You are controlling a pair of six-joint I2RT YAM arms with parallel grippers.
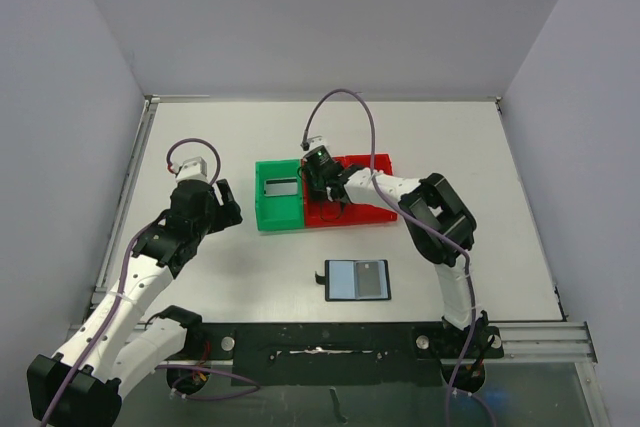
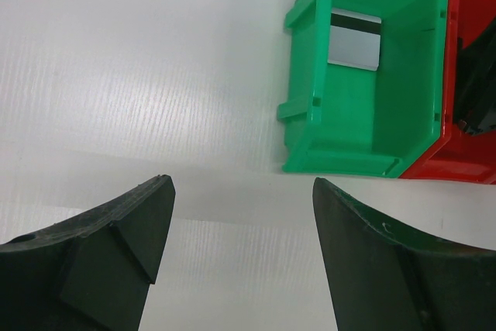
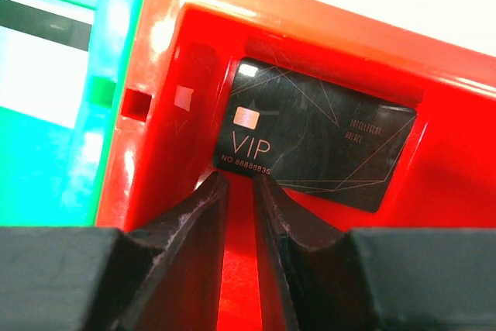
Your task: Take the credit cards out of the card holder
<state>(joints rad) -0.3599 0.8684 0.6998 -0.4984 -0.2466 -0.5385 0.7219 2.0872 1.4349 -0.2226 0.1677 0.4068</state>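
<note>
The card holder (image 1: 357,280) lies open and flat on the table near the front, its blue-grey pockets facing up. A black card (image 3: 314,145) marked VIP lies inside the red bin (image 3: 449,153). My right gripper (image 3: 240,177) is in that bin, its jaws a narrow gap apart with the tips at the card's near edge and nothing between them. In the top view it (image 1: 330,190) reaches into the red bin (image 1: 372,212). A greyish card (image 2: 355,40) with a black stripe lies in the green bin (image 2: 372,114). My left gripper (image 2: 242,184) is wide open and empty over bare table. No tan-gold card is visible.
The green bin (image 1: 279,195) and the red bin stand side by side at mid table. My left gripper (image 1: 232,209) hovers just left of the green bin. Grey walls enclose the table on three sides.
</note>
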